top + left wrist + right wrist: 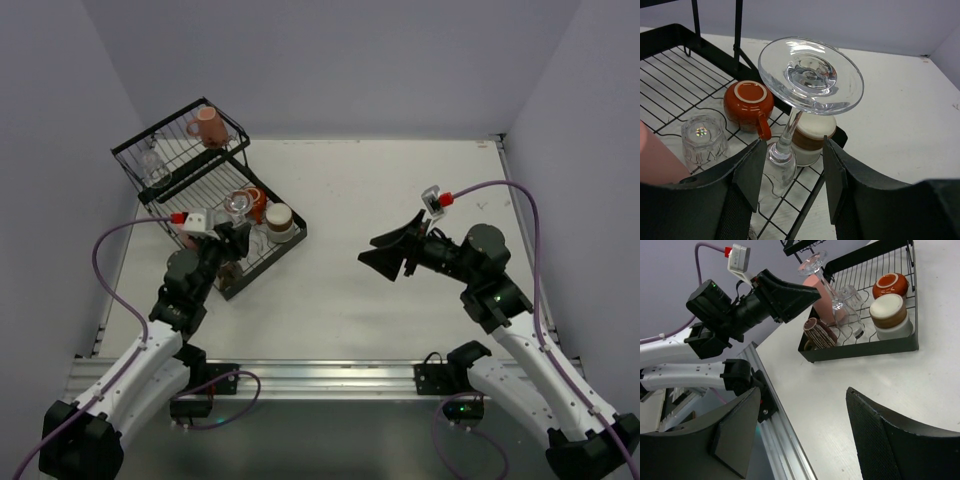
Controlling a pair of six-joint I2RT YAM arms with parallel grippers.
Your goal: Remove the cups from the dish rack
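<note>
Left fingers (750,175) spread, flanking stemmed glass (810,75) | right fingers (735,435) spread above table (920,375)

Pale lavender walls (350,60) on three sides; white tabletop (400,200); aluminium rail (320,375) at near edge.

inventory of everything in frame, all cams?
dish rack: 1, black wire, table's far left
pink mug: 1, pink, raised basket
clear glass: 1, clear, raised basket, shape unclear
stemmed glass: 1, clear, inverted, leaning, lower tray
orange-red mug: 1, orange-red, inverted, lower tray
clear tumbler: 1, clear, inverted, lower tray
banded cup: 1, cream and brown, lower tray's corner
salmon tumbler: 1, salmon, lower tray beside left gripper
ribbed cup: 1, brown, lower tray's corner by left arm
table: 1, white
cables: 2, purple, one per arm
left gripper: 1, black, open, at stemmed glass's stem
right gripper: 1, black, open, over the table
</note>
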